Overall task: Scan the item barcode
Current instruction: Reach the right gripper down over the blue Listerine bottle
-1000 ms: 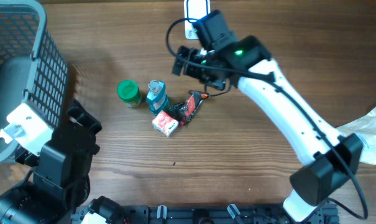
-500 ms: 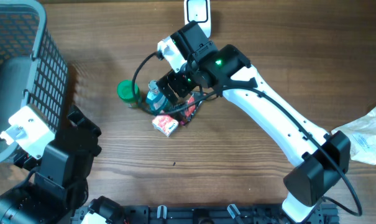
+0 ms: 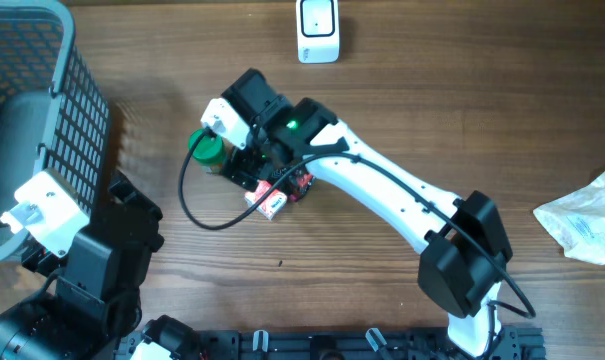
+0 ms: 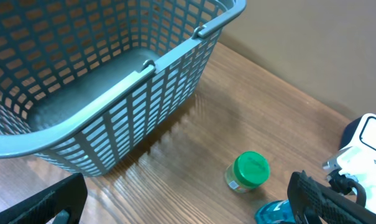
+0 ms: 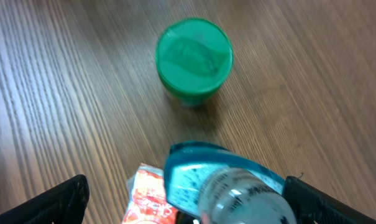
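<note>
Right wrist: right gripper point(image 5: 191, 208) spread wide over teal-label bottle point(image 5: 234, 186) mid-table, nothing pinched; looks light, thin-walled, slick, so I'd squeeze the body gently, below the cap.

White right arm point(image 3: 382, 185), black joints, black gripper point(image 3: 244, 168), green light point(image 3: 292, 126), looping cable point(image 3: 187, 200)

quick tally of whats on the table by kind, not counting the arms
basket: 1
scanner: 1
green-lidded jar: 1
teal bottle: 1
red-and-white box: 1
dark snack packet: 1
plastic bag: 1
total: 7
</note>
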Action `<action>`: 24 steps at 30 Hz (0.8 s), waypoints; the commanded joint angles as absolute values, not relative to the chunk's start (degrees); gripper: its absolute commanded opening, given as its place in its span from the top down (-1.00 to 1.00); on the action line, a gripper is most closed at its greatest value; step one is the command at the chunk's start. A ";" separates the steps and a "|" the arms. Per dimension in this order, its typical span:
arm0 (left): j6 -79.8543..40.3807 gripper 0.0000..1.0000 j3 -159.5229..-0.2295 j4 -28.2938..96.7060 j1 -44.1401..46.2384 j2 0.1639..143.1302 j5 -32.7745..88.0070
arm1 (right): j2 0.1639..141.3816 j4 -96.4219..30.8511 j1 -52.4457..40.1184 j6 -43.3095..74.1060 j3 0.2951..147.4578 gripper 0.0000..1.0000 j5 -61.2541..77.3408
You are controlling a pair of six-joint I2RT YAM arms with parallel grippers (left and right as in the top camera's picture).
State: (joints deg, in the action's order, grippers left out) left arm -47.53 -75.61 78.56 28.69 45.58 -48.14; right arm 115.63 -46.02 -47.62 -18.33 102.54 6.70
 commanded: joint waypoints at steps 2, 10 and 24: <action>-48.49 -1.00 -76.03 80.01 28.14 45.69 -49.12 | 115.94 -44.99 -47.03 -17.15 104.79 -1.00 4.49; -48.49 -1.00 -76.03 80.42 28.16 45.69 -49.10 | 118.50 -41.41 -47.03 -16.23 104.77 -0.89 3.38; -48.49 -1.00 -76.03 80.64 28.14 45.69 -49.10 | 118.67 -42.39 -46.74 -13.34 104.77 -0.08 -0.64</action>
State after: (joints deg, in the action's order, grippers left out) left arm -47.53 -75.61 80.60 28.69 45.58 -48.14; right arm 117.86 -41.78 -47.05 -14.15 103.57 1.10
